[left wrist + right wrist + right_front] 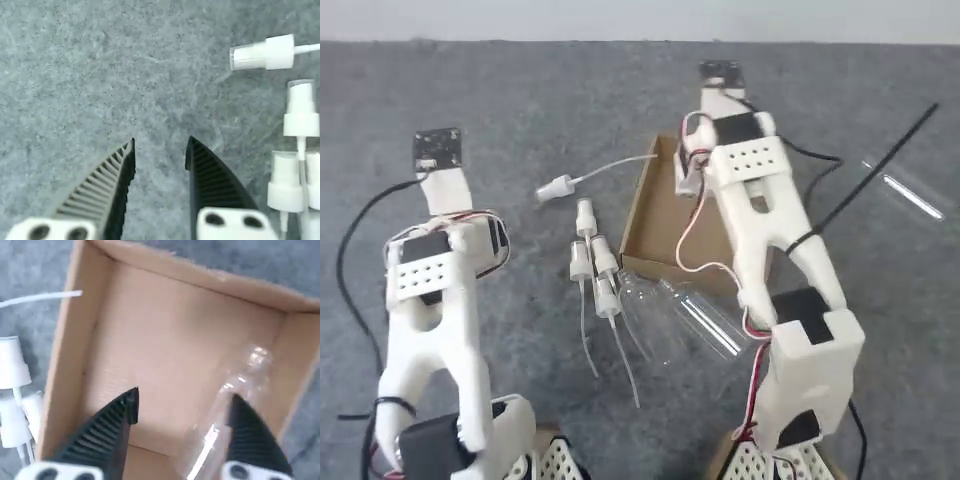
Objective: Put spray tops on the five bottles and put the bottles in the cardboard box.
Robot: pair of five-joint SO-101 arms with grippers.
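My right gripper [183, 397] hangs open above the cardboard box [150, 340]. A clear bottle [225, 405] without a top lies inside the box, close to one finger. In the high view that arm [760, 200] covers the right part of the box [645, 215]. My left gripper [160, 142] stands open over bare carpet, holding nothing, with white spray tops [300, 120] off to one side. Several spray tops [592, 258] lie between the two arms, one [558, 188] apart with its long tube pointing at the box. Two clear bottles [680, 315] lie by the box's near corner.
Grey carpet [520, 90] covers the whole table. A clear object [908, 192] lies at the far right next to a black cable [880, 160]. Open carpet stretches behind and to the left of the left arm [430, 290].
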